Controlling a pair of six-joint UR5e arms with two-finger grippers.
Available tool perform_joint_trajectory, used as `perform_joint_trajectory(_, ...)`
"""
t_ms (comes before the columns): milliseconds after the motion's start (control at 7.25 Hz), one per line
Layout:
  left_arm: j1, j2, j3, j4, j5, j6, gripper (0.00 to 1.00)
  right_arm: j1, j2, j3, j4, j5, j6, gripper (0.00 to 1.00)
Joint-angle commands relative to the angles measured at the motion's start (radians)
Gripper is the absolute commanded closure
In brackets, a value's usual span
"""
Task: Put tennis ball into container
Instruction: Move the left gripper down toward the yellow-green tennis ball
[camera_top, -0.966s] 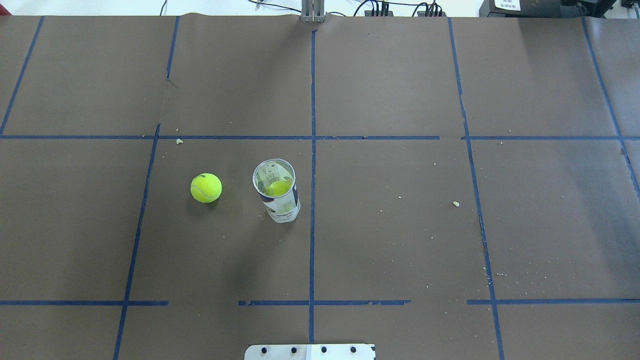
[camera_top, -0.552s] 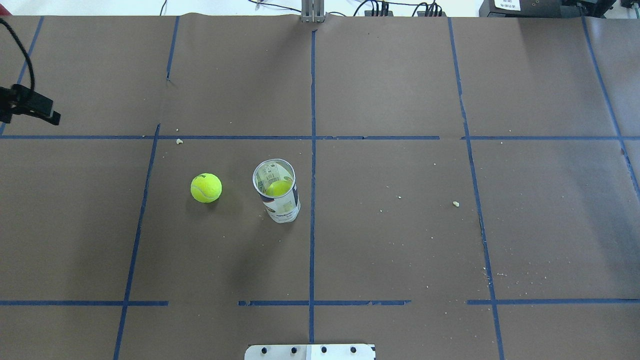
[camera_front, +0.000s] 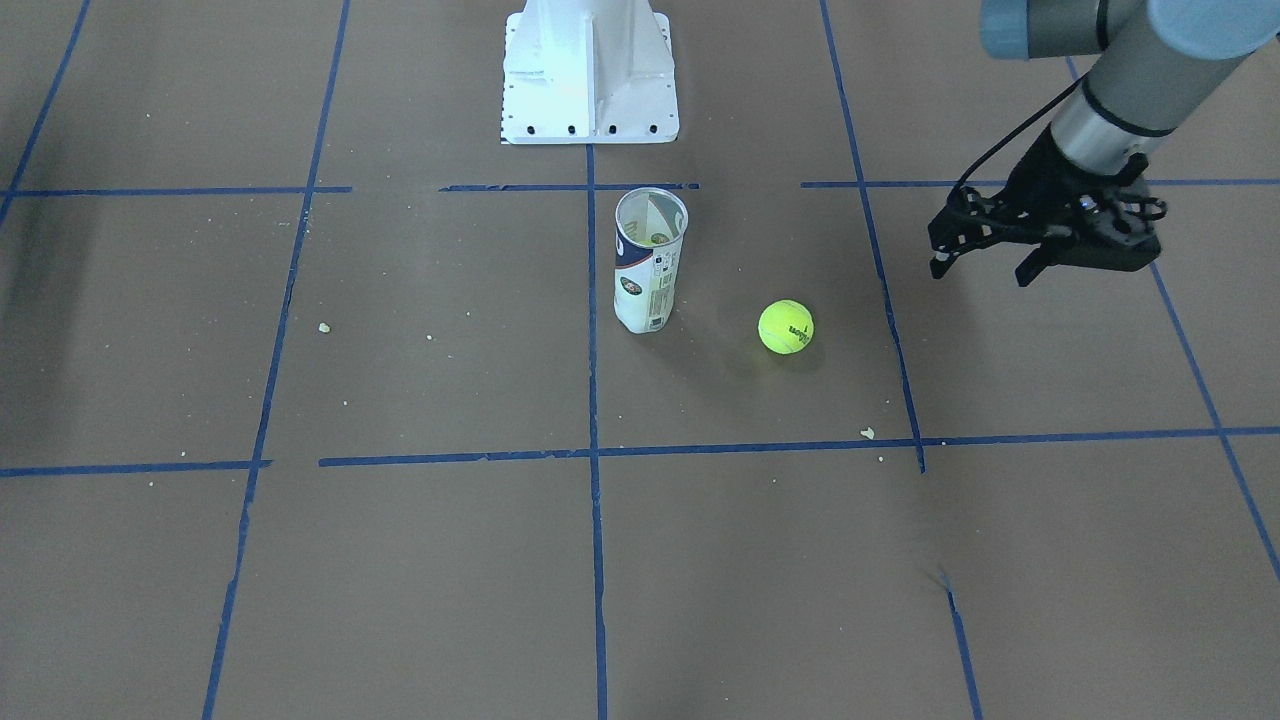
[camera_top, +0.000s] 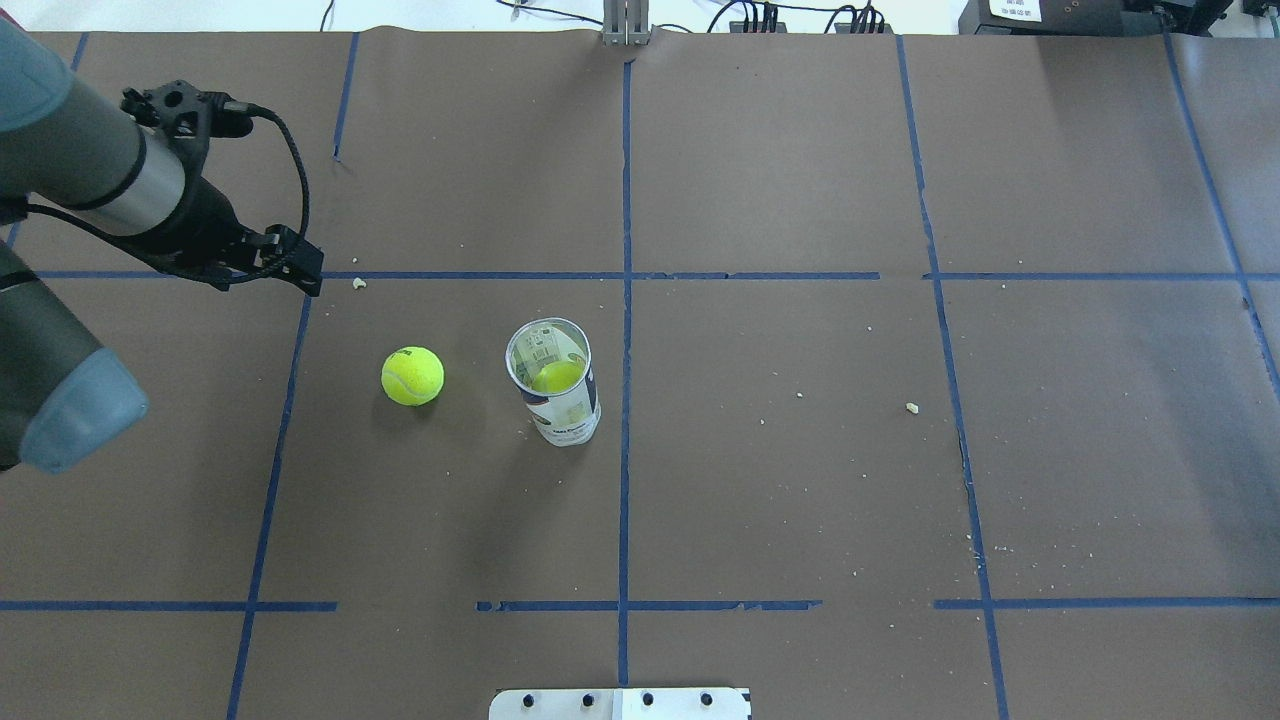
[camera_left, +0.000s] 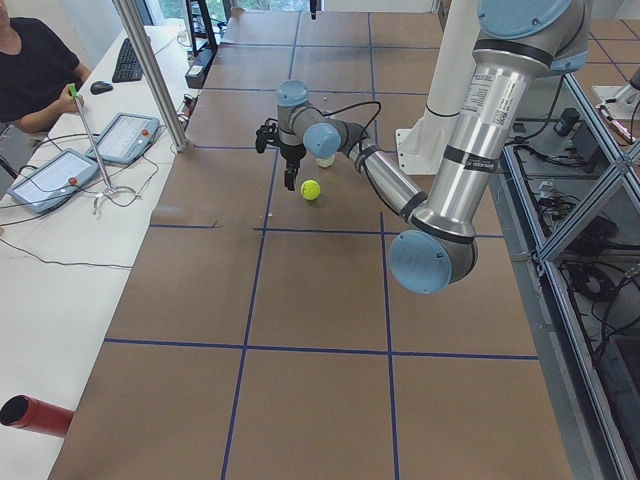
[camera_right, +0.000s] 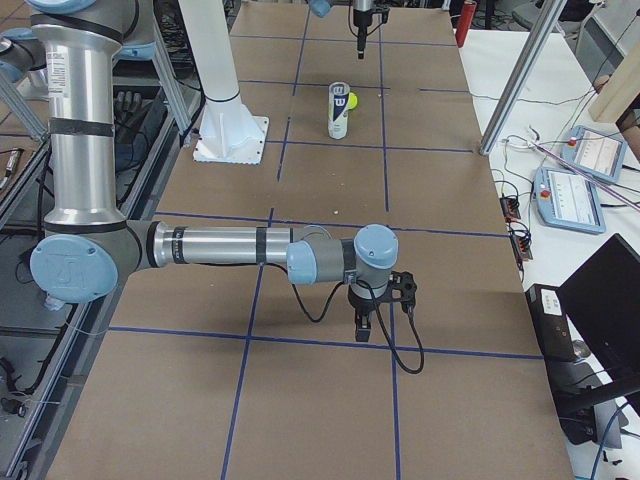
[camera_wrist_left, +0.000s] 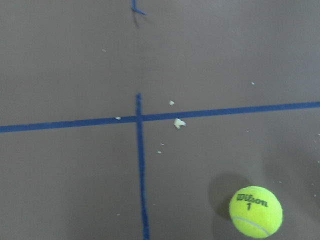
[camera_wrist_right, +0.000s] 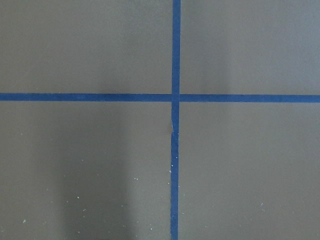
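The tennis ball (camera_top: 412, 376) (camera_front: 786, 327) (camera_wrist_left: 256, 211) lies on the brown table cover, a short way from the container. The container (camera_top: 555, 385) (camera_front: 648, 265) (camera_right: 339, 110) is a clear labelled tube standing upright, open end up, with another yellow-green ball (camera_top: 557, 376) inside it. My left gripper (camera_top: 270, 278) (camera_front: 980, 270) hovers open and empty above the table, a short way to the left of the loose ball. My right gripper (camera_right: 362, 330) hangs over a tape cross far from both; whether it is open or shut I cannot tell.
The white robot base (camera_front: 588, 70) (camera_top: 620, 703) stands at the table's near edge. Blue tape lines grid the cover, with small crumbs (camera_wrist_left: 179, 123) scattered on it. Operator consoles (camera_right: 580, 195) sit on the white side table.
My left arm has come in from the left edge of the overhead view and moved right, closer to the loose ball. Ball and tube have stayed put.
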Motion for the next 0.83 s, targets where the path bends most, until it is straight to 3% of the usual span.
perform_joint_trajectory(0, 0.075, -0.096, 0.110, -0.006, 0.049, -0.085, 0.00, 0.000, 0.000, 0.000, 0.000, 0.000, 0.000, 0.00)
perform_joint_trajectory(276, 0.128, -0.095, 0.132, -0.023, 0.063, -0.119, 0.00, 0.000, 0.000, 0.000, 0.000, 0.000, 0.000, 0.00)
perform_joint_trajectory(690, 0.191, -0.086, 0.210, -0.150, 0.075, -0.192, 0.00, 0.000, 0.000, 0.000, 0.000, 0.000, 0.000, 0.00)
